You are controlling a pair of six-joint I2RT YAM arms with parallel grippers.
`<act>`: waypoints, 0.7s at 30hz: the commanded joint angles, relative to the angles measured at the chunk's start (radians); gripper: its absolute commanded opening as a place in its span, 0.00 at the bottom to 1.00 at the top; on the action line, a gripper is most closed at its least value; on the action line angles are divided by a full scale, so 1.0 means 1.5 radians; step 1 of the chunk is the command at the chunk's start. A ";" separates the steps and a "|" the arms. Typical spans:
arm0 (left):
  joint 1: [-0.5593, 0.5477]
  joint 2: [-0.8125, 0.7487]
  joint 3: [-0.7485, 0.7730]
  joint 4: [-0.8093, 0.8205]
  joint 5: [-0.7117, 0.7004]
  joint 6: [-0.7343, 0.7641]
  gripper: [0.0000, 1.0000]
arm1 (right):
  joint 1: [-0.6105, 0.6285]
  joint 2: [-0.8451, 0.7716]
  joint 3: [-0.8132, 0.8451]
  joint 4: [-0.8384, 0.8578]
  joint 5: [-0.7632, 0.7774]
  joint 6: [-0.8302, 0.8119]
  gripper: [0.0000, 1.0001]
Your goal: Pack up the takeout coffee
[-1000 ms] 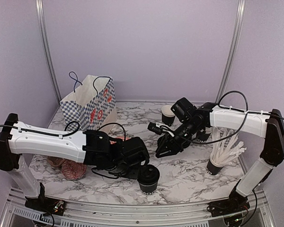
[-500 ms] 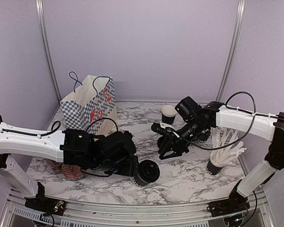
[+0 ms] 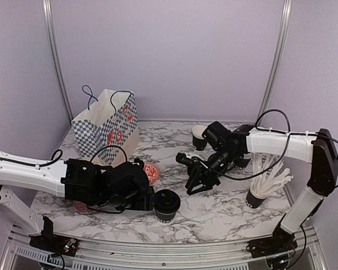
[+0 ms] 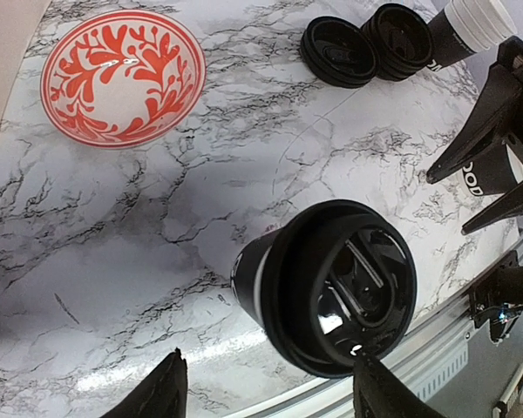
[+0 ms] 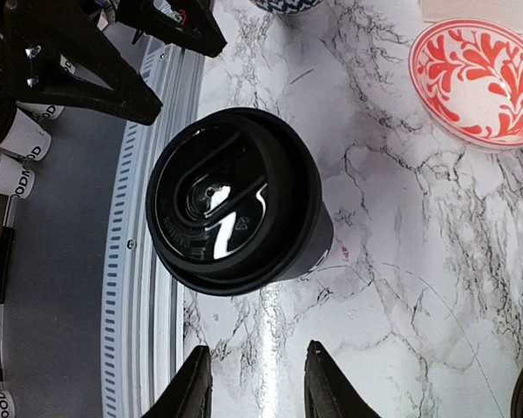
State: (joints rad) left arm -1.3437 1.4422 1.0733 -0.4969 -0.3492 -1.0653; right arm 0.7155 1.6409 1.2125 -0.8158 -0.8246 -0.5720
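Your left gripper [image 4: 270,370] is spread and empty, with the lidded cup [image 4: 331,292] upright just ahead of its fingertips. Your right gripper [image 5: 257,348] is parted and empty, the cup well ahead. Only the left wrist view shows two loose lids [image 4: 366,43] beyond the cup.

The small black coffee cup [image 3: 167,205] stands upright with its round black lid [image 5: 218,205] on, near the red bowl [image 3: 151,172].
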 commanded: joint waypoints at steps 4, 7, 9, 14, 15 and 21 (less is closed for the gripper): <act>-0.001 -0.040 -0.018 0.025 -0.050 0.017 0.67 | 0.030 0.017 0.001 0.007 -0.003 -0.009 0.38; 0.009 -0.054 -0.025 0.035 -0.063 0.041 0.67 | 0.063 0.012 -0.009 0.006 0.026 0.003 0.40; 0.018 -0.061 -0.032 0.050 -0.061 0.070 0.67 | 0.078 0.011 -0.017 0.016 0.048 0.024 0.40; 0.079 -0.093 -0.075 0.081 0.021 0.057 0.59 | 0.082 0.036 -0.007 0.001 0.067 0.085 0.43; 0.089 -0.102 -0.090 0.091 0.040 0.044 0.55 | 0.082 0.042 -0.003 -0.013 0.062 0.089 0.45; 0.116 -0.127 -0.160 0.158 0.161 -0.030 0.45 | 0.075 0.079 0.003 -0.053 -0.011 0.106 0.41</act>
State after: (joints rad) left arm -1.1763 1.2713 0.8787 -0.3428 -0.2569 -1.0386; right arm 0.8383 1.7275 1.1870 -0.8440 -0.7723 -0.4534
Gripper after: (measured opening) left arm 0.457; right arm 0.427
